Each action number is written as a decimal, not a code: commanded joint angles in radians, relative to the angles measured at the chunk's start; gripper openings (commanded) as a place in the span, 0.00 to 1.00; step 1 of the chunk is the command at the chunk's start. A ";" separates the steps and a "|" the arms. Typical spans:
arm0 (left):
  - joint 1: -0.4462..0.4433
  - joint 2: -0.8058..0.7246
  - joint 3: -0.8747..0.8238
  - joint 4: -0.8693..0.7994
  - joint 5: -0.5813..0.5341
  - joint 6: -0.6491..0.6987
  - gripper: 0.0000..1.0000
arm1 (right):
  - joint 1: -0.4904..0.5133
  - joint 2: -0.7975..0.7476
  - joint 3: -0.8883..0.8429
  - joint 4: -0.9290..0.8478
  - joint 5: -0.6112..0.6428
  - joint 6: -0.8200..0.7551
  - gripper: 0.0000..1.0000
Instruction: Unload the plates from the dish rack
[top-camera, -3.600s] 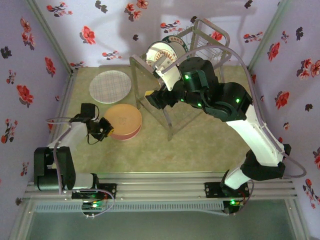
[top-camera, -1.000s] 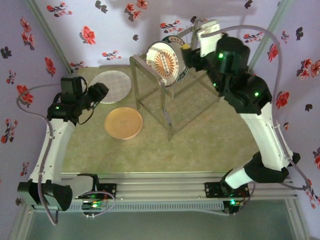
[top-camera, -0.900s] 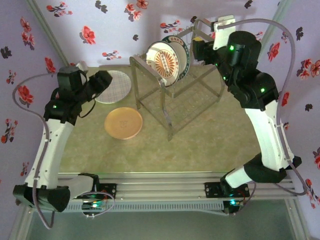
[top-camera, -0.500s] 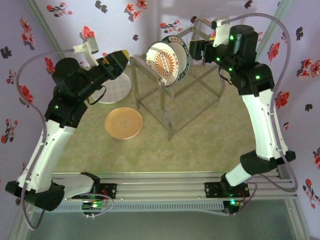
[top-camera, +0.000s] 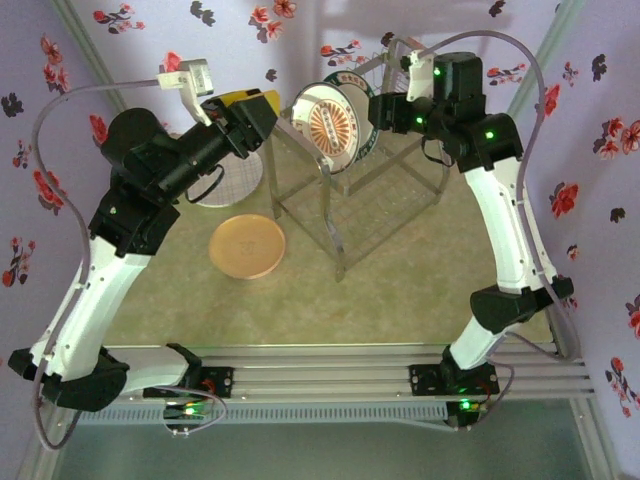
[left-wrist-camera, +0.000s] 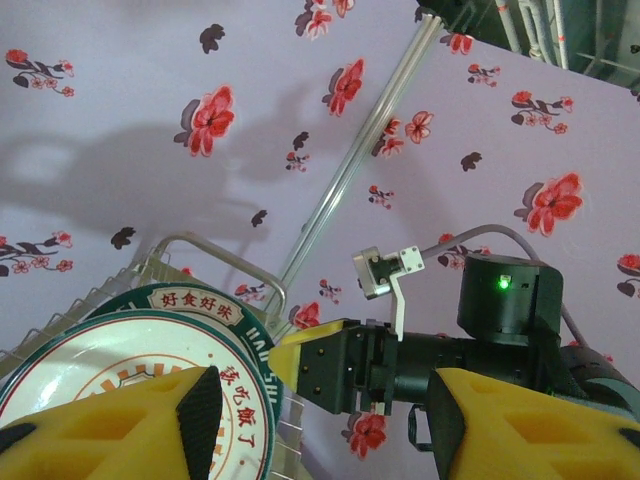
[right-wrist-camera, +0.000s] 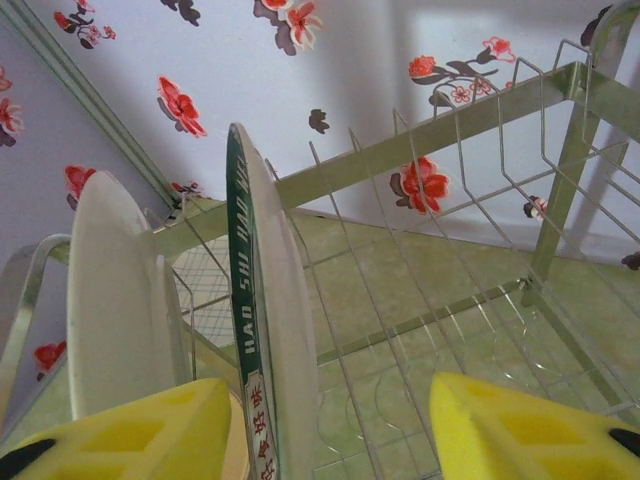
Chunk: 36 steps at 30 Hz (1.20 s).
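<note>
Right end effector: at the rack's top tier, jaws apart, astride the upper rim of the green-rimmed plate. One yellow finger sits close to the plate's face and the other stands well clear. Not clamped on anything.
Left end effector: raised near the rack's left end, jaws apart, nothing between them.
Dish rack: stands on the table, toward the back wall.
Plates in rack: two seen, both on edge in the top-tier slots. They are the green-rimmed plate and, just beside it, the sunburst plate.
Plates on table: the pink plate lies flat to the left of the rack. The grid plate lies flat behind it, partly under my left arm.
Progress, judged: partly done. The two racked plates remain, and the green-rimmed one is the step in hand.
Handling, judged: glazed ceramic. It should be stiff, heavy for so thin a rim, and slippery under the pads. It would likely chip or shatter if knocked on the wires or dropped.
Hold point, judged: the upper rim, with fingers flat on both faces and seated past the lip. Lift straight along the slot before swinging clear.
Risk, judged: the neighbouring plate is close, so any tilt on the lift could strike it. A shallow or off-centre grip could let the plate pivot and slip.
</note>
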 joint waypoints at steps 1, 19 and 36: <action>-0.014 0.011 0.029 0.002 -0.021 0.036 0.59 | -0.008 0.022 0.040 -0.012 -0.039 0.005 0.54; -0.050 0.015 0.069 -0.010 -0.090 0.099 0.59 | -0.011 0.100 0.082 -0.005 -0.099 0.019 0.42; -0.054 0.016 0.049 0.006 -0.101 0.100 0.59 | 0.011 0.117 0.115 -0.022 -0.090 -0.012 0.23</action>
